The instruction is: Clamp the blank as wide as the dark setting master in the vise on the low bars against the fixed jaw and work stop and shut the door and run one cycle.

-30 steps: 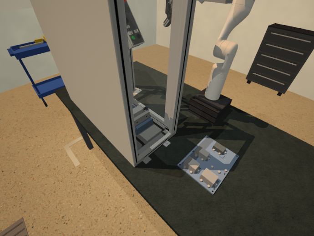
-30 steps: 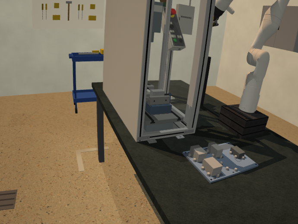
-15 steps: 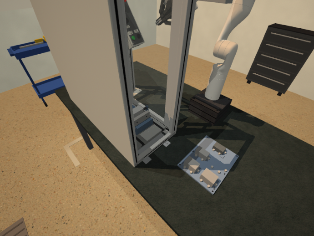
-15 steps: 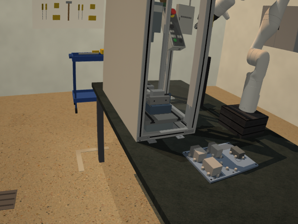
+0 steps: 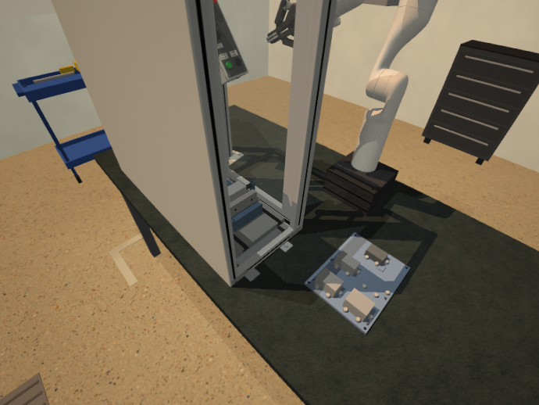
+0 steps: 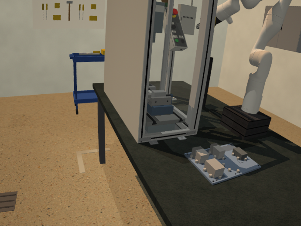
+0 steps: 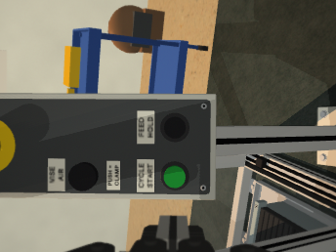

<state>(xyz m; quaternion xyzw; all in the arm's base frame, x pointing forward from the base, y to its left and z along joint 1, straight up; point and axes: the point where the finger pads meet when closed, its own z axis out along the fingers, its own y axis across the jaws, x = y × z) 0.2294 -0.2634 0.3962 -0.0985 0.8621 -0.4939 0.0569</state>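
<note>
I'm hovering the pincer [image 5: 269, 38] [image 6: 197, 26] [image 7: 173, 234], narrow and empty, in front of the green button, judging it rigid, probably springy, best pressed dead centre.

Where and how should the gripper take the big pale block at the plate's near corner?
Probably from straight above, fingers on two opposite upright faces of the big pale block, high up: its top is flat and exposed, while low pegs crowd its base.
</note>
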